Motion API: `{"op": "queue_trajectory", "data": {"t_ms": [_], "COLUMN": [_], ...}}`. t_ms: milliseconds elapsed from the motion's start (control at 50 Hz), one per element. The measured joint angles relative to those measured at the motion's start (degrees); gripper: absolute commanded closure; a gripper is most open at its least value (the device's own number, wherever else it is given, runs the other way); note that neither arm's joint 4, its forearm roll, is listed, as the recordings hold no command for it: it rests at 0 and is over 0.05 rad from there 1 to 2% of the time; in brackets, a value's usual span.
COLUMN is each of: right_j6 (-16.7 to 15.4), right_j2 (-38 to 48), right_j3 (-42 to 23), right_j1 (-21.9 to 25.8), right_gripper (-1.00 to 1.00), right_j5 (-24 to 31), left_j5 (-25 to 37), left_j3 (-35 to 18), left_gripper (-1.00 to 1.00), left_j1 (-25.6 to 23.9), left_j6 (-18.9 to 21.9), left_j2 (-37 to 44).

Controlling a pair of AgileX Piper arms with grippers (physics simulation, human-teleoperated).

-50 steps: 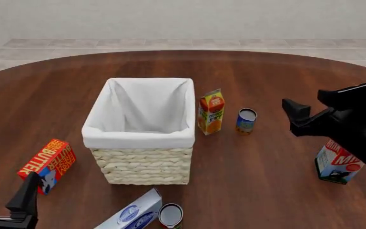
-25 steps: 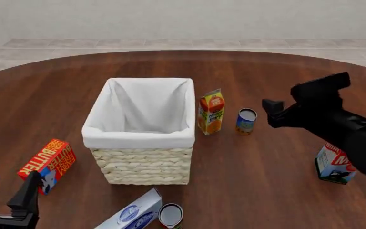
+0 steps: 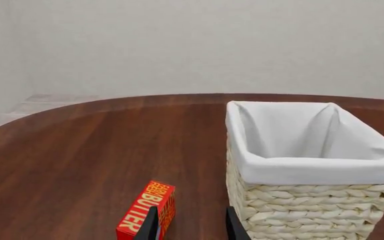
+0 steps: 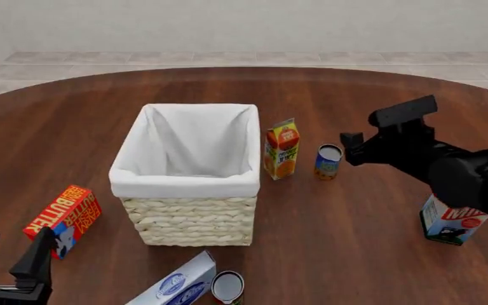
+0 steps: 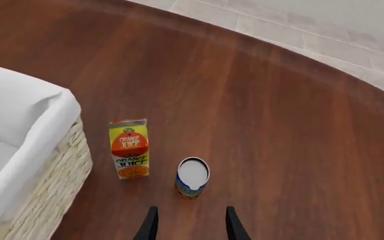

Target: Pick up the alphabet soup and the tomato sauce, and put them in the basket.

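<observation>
The alphabet soup can (image 4: pixel 329 161), blue and orange with a pale top, stands upright to the right of the basket (image 4: pixel 185 184); it also shows in the right wrist view (image 5: pixel 193 178). My right gripper (image 4: pixel 352 147) hovers just right of and above it, open and empty (image 5: pixel 190 227). A can with a pale top (image 4: pixel 227 287) stands at the front table edge; its label barely shows, so I take it for the tomato sauce. My left gripper (image 4: pixel 11 254) is open and empty at the front left (image 3: pixel 192 227). The basket (image 3: pixel 312 170) is empty.
An orange juice carton (image 4: pixel 281 149) stands between the basket and the soup can, also seen by the right wrist (image 5: pixel 130 148). A red butter box (image 4: pixel 61 219) lies front left. A white-blue box (image 4: pixel 176 283) lies beside the front can. A milk carton (image 4: pixel 450 221) stands at the right.
My right arm has swung left and down toward the alphabet soup can. The left arm and all objects have not moved.
</observation>
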Motion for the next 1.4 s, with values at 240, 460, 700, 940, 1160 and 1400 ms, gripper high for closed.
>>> {"op": "queue_trajectory", "data": {"t_ms": [240,460,700,940,1160,1400], "right_j6": [-1.11,-2.29,-3.57,-3.52,-3.05,-2.28], "right_j2": [4.48,7.56,10.53,12.96,14.81,16.98], "right_j3": [-0.64,-0.9,-1.31,-2.19,-3.23,-4.98], "right_j1": [-1.2,-2.13,-2.28,-1.83,-1.3,-0.9], "right_gripper": [-1.0,-1.0,-1.0,-1.0,-1.0,-1.0], "right_j5": [-2.21,-4.27,-6.81,-8.34,-9.09,-9.51], "left_j5": [0.2,-0.14,-0.52,-2.59,-3.42,-1.9], "left_j3": [0.01,0.01,0.01,0.01,0.01,0.02], "left_gripper": [-1.0,-1.0,-1.0,-1.0,-1.0,-1.0], "left_j1": [0.05,0.06,0.03,0.01,-0.01,-0.03], "left_j6": [0.07,0.18,0.32,0.39,0.42,0.41], "left_j2": [-0.15,0.28,0.74,2.88,3.75,2.24]}}
